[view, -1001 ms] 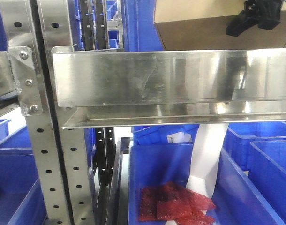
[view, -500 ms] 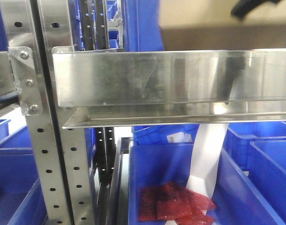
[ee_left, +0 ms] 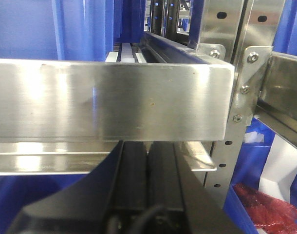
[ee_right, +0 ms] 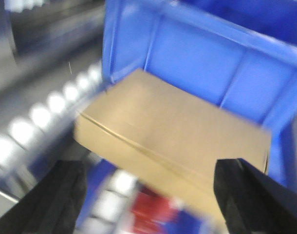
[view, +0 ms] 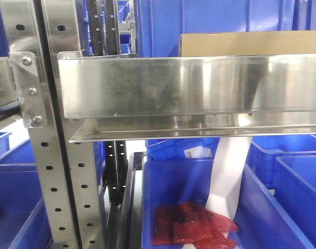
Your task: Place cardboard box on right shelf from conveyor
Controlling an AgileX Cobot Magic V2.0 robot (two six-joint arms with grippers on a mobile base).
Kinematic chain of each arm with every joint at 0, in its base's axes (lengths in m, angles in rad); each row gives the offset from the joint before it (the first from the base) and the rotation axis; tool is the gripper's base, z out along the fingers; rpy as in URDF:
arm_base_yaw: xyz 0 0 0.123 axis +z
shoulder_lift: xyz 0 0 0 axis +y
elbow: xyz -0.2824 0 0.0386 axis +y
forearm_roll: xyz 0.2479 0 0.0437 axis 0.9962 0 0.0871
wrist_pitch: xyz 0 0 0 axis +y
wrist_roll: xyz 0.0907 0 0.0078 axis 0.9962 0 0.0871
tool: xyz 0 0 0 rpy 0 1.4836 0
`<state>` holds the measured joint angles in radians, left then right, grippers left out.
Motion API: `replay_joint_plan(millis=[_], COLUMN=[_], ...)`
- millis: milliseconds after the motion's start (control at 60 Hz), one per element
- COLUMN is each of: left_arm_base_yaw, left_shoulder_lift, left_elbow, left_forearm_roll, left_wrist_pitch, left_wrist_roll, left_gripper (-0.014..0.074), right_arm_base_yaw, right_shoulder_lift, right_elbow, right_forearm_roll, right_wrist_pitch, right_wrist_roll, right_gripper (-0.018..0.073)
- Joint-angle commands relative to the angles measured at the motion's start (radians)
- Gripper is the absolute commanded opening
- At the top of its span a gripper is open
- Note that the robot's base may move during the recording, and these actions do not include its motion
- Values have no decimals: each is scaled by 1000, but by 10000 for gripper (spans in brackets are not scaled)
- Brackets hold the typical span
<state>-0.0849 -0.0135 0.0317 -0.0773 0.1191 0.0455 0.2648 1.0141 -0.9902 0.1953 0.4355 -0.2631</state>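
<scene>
Plain tan cardboard box (view: 251,44), unmarked, upper right behind the stainless-steel shelf lip (view: 189,85). Right gripper (ee_right: 148,195) spread wide, empty; left gripper closed, empty.

shelf lip (view: 199,85) blocks front; open above box (view: 251,44).

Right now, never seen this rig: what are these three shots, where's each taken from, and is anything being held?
It is a two-armed robot on a mobile base, facing steel racking. One picture is from a front-facing camera; the other two are from cameras on each wrist.

Front view: the steel right shelf with a tall shiny lip. The tan cardboard box shows behind and above that lip, with no hand in view. Below are blue bins, one holding red packets.

Left wrist view: the left hand, its fingers together and holding nothing, sits just below a shelf lip.

Right wrist view, blurred: the right hand is open, its fingers wide apart and clear of the box, so nothing is held.
</scene>
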Motion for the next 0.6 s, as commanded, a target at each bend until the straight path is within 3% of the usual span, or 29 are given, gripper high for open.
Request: replay_joint_plan(millis=[0,117,367,584], left_arm_base_yaw=[-6,-6,-6,-6], left_shoulder_lift=[-13,-13,-13,-13], left_elbow=[9,9,9,9], left_forearm_roll=[-6,-6,-6,-6], left_wrist_pitch=[-86,-86,-86,-86], left_wrist_roll=[0,0,0,0], left_gripper=[-116,-116,-116,-116], right_arm_base_yaw=[-7,-7,-7,-7], right_shoulder_lift=[-107,-221,-346,-346], right_elbow=[24,97,119,119], right_forearm_roll=[16,16,16,16], right_wrist_pitch=[-116,-138,-94,-90], right_wrist_roll=[148,198,198,198], right_gripper=[608,477,62,57])
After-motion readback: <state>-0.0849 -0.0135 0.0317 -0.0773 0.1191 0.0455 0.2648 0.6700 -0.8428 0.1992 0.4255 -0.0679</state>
